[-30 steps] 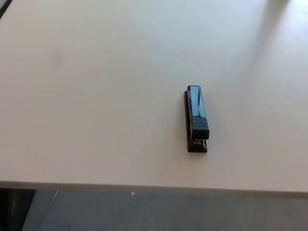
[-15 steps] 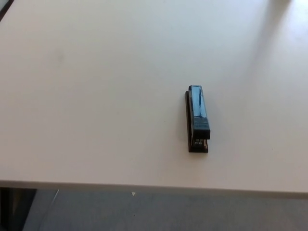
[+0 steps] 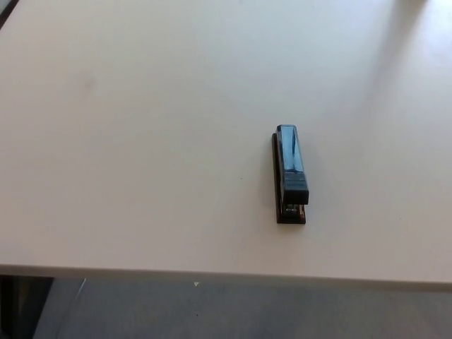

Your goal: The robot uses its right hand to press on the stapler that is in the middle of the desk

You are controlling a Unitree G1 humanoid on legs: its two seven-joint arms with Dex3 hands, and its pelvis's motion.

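Head view of the work area. A dark stapler (image 3: 290,174) lies flat on the pale tabletop (image 3: 141,141), right of centre and near the front edge, its long axis running away from the robot and its stapling end, seemingly the nearer one, pointing toward the front edge; the reflection on its top cover makes this hard to confirm. Nothing else rests near it. Neither robot hand appears, so whether either is spread or pressed together cannot be told. Compared with the views half a second and one second earlier, the stapler keeps its place and heading; only a very slight shift of the whole picture occurs, attributable to the camera. The stapler therefore looks untouched, and the press is judged not yet begun. The right robot hand would need to enter from the right and descend onto the top cover.
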